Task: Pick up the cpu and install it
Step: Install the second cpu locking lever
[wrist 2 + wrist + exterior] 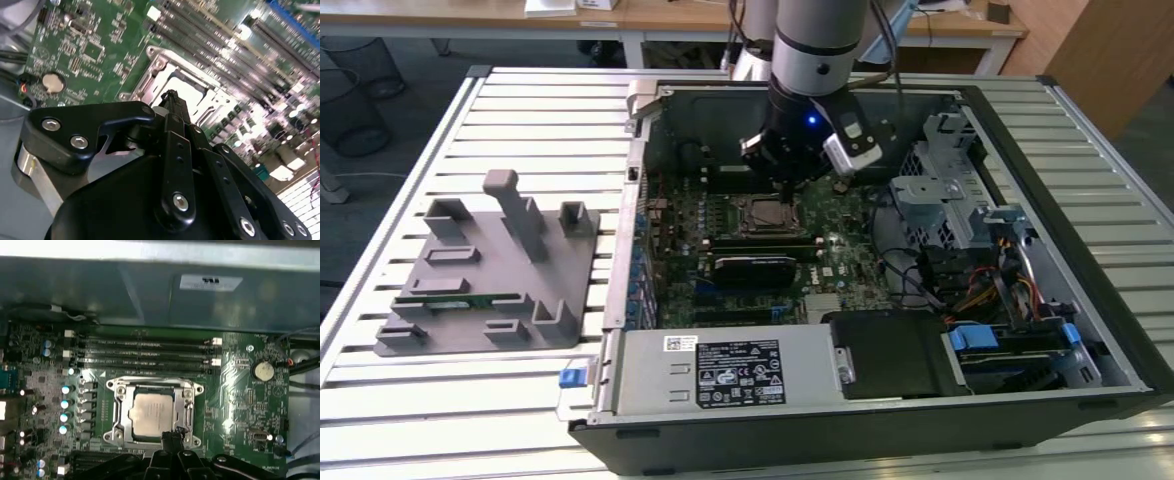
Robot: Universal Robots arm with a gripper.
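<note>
The gripper (790, 182) hangs inside the open pc case (1107, 330), low over the motherboard (841, 215), w/ the socket (152, 412) just beneath its tip. In both wrist views the black fingers (172, 440) come together to a narrow point w/ no gap visible, so the gripper looks closed or nearly so, and nothing is seen held in it. The tip sits at the near edge of the socket frame, just beside the cpu (150, 414); whether it touches the frame can't be told.

The cpu lies flat in the socket, square to the metal frame around it, so it appears seated already. Likely reason for the gripper's spot: right above the socket is where the chip has to go down, and a straight vertical approach keeps it clear of the ram slots (145, 352) beyond the socket.

Cpu look: small flat square, dull silver-tan metal top, slightly glossy, thin darker rim where it meets the frame. In the second wrist view it reads as a pale bright patch (187, 92) inside the frame, partly behind the fingers.

Well away from the gripper, outside the case, a grey parts holder (487, 270) sits on the slatted table (520, 120).
</note>
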